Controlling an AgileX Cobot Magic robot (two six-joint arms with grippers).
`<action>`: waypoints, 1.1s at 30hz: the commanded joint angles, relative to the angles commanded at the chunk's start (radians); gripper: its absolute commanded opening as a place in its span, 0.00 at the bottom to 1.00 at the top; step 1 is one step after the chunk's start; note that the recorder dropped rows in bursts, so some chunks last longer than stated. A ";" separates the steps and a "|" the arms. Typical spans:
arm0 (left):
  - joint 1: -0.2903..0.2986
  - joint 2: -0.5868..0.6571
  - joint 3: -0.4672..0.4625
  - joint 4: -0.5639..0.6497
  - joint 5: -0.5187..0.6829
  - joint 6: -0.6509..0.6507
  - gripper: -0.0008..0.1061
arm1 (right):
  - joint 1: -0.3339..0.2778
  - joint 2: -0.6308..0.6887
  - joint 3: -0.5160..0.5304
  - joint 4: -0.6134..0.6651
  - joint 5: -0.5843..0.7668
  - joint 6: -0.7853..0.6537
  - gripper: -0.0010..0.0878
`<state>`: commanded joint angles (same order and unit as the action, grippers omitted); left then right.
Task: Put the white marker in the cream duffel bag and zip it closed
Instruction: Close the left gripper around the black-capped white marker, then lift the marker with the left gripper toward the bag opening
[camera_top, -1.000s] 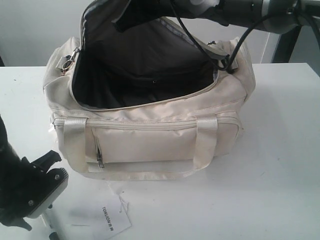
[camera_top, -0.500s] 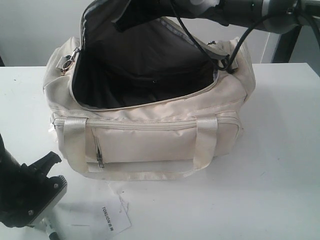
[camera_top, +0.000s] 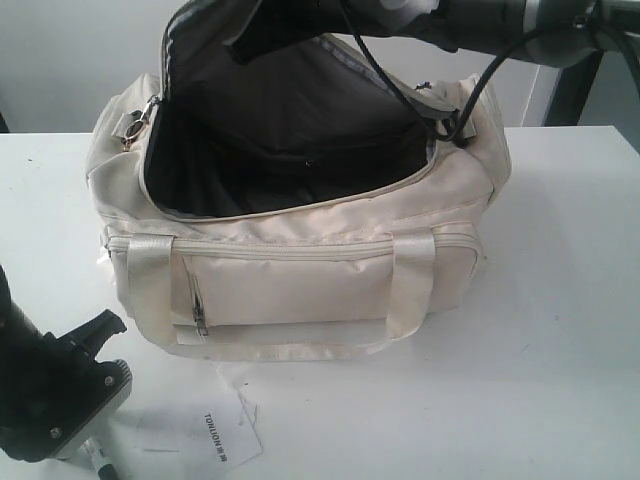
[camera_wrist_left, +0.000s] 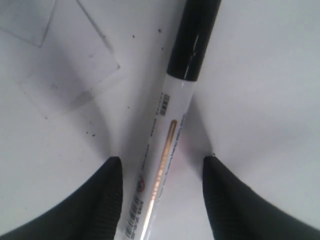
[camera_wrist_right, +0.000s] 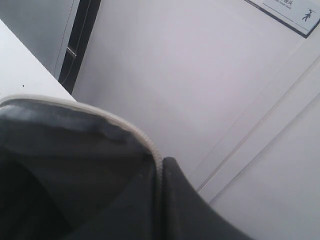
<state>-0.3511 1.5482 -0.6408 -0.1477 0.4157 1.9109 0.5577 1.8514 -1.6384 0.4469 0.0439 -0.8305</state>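
The white marker (camera_wrist_left: 172, 125), black cap away from the wrist, lies on the white table between the fingers of my open left gripper (camera_wrist_left: 161, 165). It runs close beside one finger (camera_wrist_left: 107, 200); whether they touch is unclear. In the exterior view that gripper (camera_top: 80, 430) hangs low at the table's front left, with only the marker's end (camera_top: 97, 459) showing beneath it. The cream duffel bag (camera_top: 300, 270) stands in the middle, its top wide open on dark lining. My right gripper (camera_wrist_right: 160, 165) is shut on the zipper edge of the bag's raised top flap (camera_top: 215, 30).
A flat white paper tag (camera_top: 225, 435) with printed text lies just in front of the bag, right of the left gripper; it also shows as a paper tag (camera_wrist_left: 60, 60) beside the marker. The right arm (camera_top: 480, 20) and its cable cross above the bag.
My left gripper has sunk a little lower over the marker, toward the front edge of the table. The right gripper and the held-up flap have not moved.
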 joint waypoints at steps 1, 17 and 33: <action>0.000 0.000 0.000 0.000 0.000 0.000 0.51 | 0.000 0.000 0.000 0.000 0.000 0.000 0.01; 0.000 0.036 0.000 -0.007 -0.002 -0.004 0.51 | 0.000 0.000 0.000 0.000 0.000 0.000 0.01; 0.000 -0.068 0.000 -0.007 0.117 -0.234 0.01 | 0.000 0.000 0.000 0.000 0.000 0.000 0.01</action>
<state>-0.3511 1.4803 -0.6408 -0.1543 0.5327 1.6771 0.5577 1.8514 -1.6384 0.4469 0.0439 -0.8305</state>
